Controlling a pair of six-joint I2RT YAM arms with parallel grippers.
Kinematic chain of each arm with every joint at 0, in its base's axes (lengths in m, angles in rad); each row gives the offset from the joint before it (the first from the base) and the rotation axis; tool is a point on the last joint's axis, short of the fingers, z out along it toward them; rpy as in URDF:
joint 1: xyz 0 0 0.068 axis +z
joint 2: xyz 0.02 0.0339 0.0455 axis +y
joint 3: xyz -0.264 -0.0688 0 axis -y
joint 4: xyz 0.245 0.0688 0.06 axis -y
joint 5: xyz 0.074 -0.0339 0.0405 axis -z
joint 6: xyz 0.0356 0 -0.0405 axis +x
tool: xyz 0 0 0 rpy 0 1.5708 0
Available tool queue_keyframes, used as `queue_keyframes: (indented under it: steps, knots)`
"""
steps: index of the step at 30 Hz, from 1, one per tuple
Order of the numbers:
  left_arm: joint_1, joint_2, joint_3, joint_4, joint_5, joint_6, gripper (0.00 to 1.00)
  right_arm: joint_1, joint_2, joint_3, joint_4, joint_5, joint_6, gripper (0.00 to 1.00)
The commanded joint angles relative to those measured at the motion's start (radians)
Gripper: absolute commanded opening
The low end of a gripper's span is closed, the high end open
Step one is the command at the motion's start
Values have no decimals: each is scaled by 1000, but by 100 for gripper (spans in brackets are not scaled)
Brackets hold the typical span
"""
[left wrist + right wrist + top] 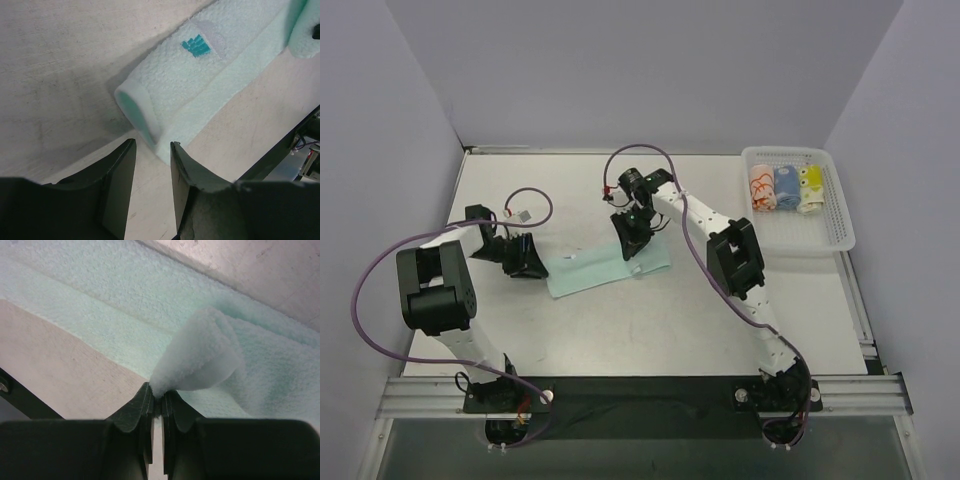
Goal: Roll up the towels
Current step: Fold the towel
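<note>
A pale mint-green towel lies folded into a long strip on the table between the arms. In the left wrist view its folded left end shows a white tag with teal marks. My left gripper is open and empty, just short of that end. My right gripper is shut on a pinched fold of the towel and holds it lifted over the strip's right part. Three rolled towels lie in the basket: white-with-orange, blue and yellow.
The white slotted plastic basket stands at the back right of the table. Purple cables loop over both arms. A metal rail runs along the near edge. Grey walls enclose the table on three sides.
</note>
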Motion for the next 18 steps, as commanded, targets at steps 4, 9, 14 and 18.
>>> queue_keyframes:
  steps: [4,9,14,18]
  knots:
    - [-2,-3,25,-28,15,19,47,19,31,63,-23,-21,29,24]
    - [-5,-65,36,-57,126,62,51,-4,-28,63,-23,-26,12,48]
    - [-11,-202,36,-86,117,110,50,-92,-156,-3,48,-52,-71,48]
    - [-55,-219,28,-126,74,147,49,-148,-105,23,83,-3,-95,42]
